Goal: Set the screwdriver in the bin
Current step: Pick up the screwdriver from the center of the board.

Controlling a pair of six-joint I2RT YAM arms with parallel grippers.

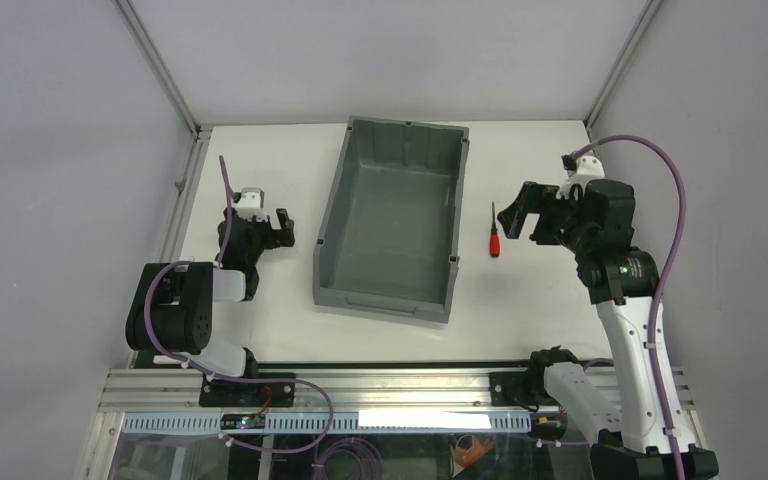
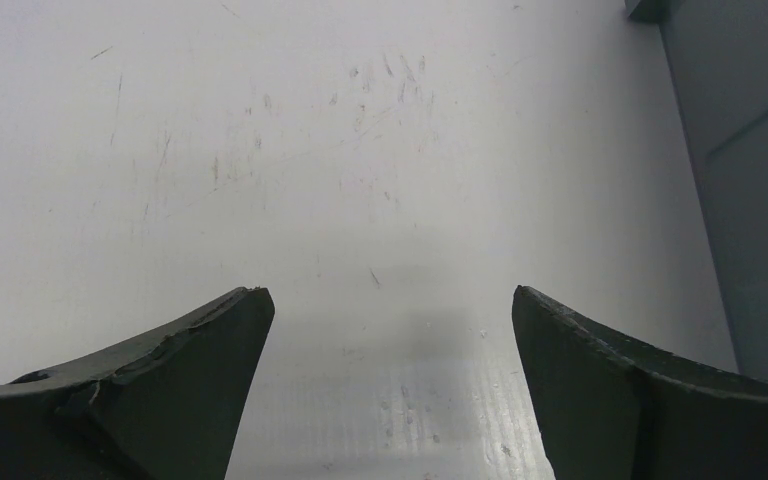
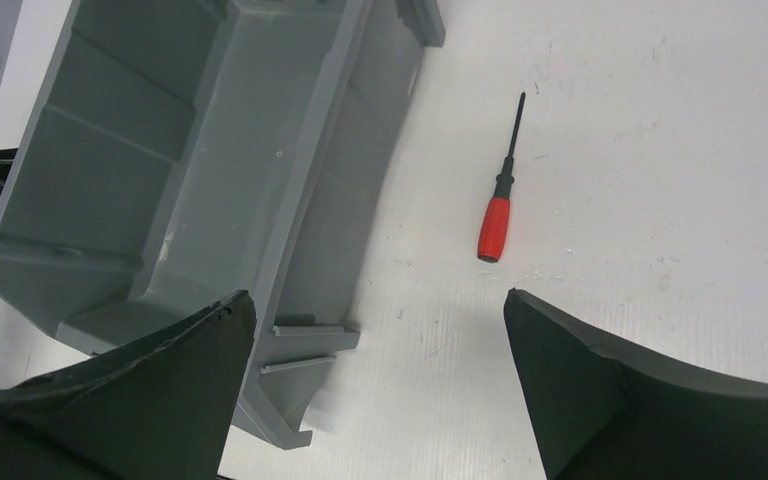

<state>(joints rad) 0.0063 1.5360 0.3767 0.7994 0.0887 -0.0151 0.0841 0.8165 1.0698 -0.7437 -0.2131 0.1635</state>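
The screwdriver, red stubby handle and thin black shaft, lies on the white table just right of the bin; it also shows in the right wrist view, shaft pointing away. The grey bin stands in the middle of the table and holds nothing; its wall shows in the right wrist view. My right gripper is open and empty, hovering right of the screwdriver, which lies ahead of its fingertips. My left gripper is open and empty, left of the bin, over bare table.
The bin's outer wall fills the right edge of the left wrist view. White enclosure walls with metal corner posts surround the table. An aluminium rail runs along the near edge by the arm bases.
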